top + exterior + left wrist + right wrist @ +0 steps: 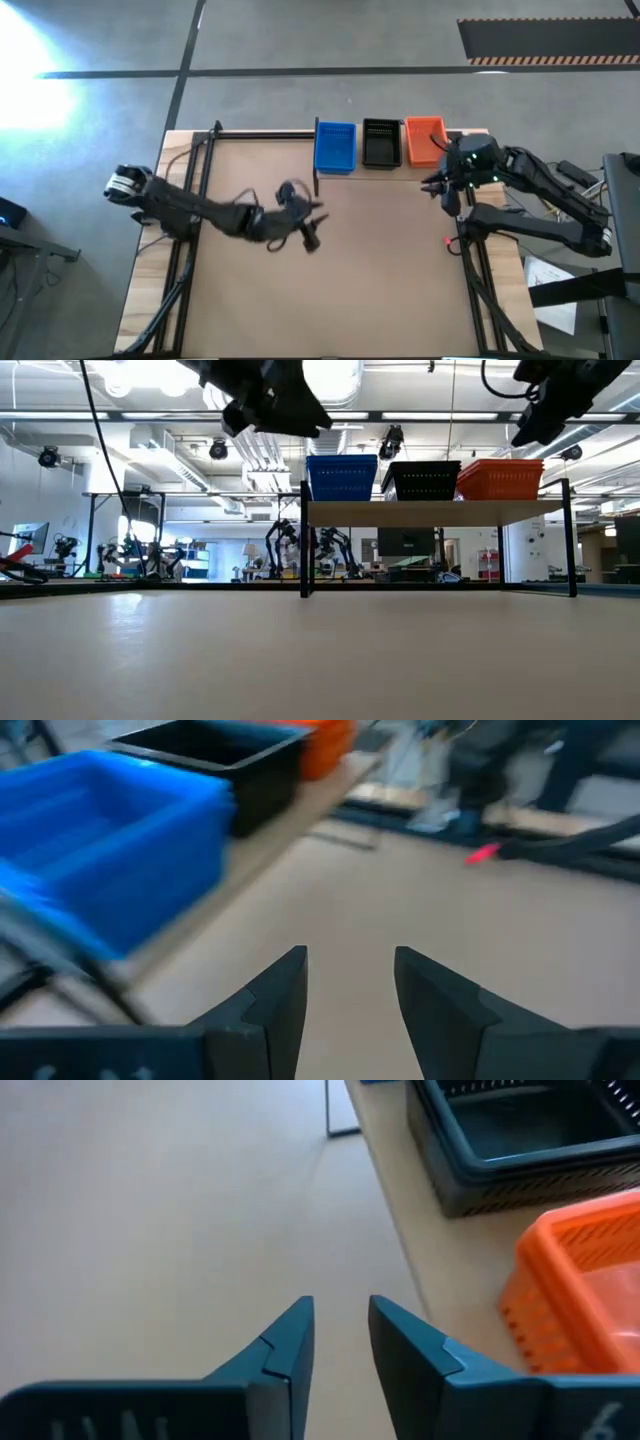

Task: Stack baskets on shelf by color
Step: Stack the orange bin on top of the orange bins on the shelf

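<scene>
Left hand (305, 222) raised mid-table, fingers apart; right hand (445, 188) likewise.

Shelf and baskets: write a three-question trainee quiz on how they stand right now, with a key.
1. True or false: the blue basket, the black basket and the orange basket all sit on the shelf.
2. Which basket stands in the middle of the row? A) blue B) black C) orange
3. Fill in: the left tool and the right tool each hold ____.

Key: 1 true; 2 B; 3 nothing. Both tools are open and empty, the left over the table just in front of the blue basket, the right beside the orange one.
</scene>
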Robot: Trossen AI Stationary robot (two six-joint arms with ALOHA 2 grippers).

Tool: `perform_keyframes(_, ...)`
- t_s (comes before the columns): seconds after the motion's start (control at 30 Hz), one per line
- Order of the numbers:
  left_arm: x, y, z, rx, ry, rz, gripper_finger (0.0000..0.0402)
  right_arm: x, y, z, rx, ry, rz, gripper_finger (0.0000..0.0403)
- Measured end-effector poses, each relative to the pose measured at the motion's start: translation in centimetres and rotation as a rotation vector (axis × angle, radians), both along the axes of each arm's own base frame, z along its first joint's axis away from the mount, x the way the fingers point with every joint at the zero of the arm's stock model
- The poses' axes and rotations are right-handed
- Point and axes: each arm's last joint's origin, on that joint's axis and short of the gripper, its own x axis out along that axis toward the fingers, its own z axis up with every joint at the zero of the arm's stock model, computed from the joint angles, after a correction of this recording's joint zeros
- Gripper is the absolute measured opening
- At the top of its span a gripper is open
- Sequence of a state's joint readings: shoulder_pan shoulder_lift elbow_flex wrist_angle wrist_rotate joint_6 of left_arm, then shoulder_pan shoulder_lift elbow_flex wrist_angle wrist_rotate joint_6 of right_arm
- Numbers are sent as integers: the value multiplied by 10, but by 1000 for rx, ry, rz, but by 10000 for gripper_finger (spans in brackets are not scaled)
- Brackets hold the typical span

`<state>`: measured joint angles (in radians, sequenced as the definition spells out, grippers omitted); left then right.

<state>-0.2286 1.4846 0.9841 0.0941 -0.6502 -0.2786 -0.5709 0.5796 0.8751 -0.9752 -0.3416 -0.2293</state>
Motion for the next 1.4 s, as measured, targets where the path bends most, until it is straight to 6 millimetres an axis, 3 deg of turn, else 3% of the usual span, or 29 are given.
perform_keyframes(0.3, -1, 61, 45, 66, 226, 184, 136, -22, 18, -16, 52, -103, -79, 54)
perform_keyframes(0.47, -1, 71, 54, 104, 241, 214, 136, -33, 19, 1, -35, -168, -238, 34)
perform_keyframes(0.6, -1, 71, 55, 112, 239, 227, 136, -32, 13, 18, -105, -153, -375, 15)
perform_keyframes(0.73, -1, 70, 50, 107, 242, 228, 136, -12, 0, 29, -154, -51, -445, 9)
perform_keyframes(0.83, 2, 69, 46, 102, 252, 221, 136, 37, -25, 16, -129, 221, -392, 9)
perform_keyframes(1.07, 11, 56, 33, 71, 282, 147, 136, 85, -64, 16, -174, 530, -413, 8)
perform_keyframes(1.27, 14, 37, 25, 80, 304, 88, 136, 94, -79, 25, -51, 734, -379, 8)
perform_keyframes(1.4, 14, 27, 25, 84, 303, 59, 136, 101, -79, 29, 29, 705, -320, 8)
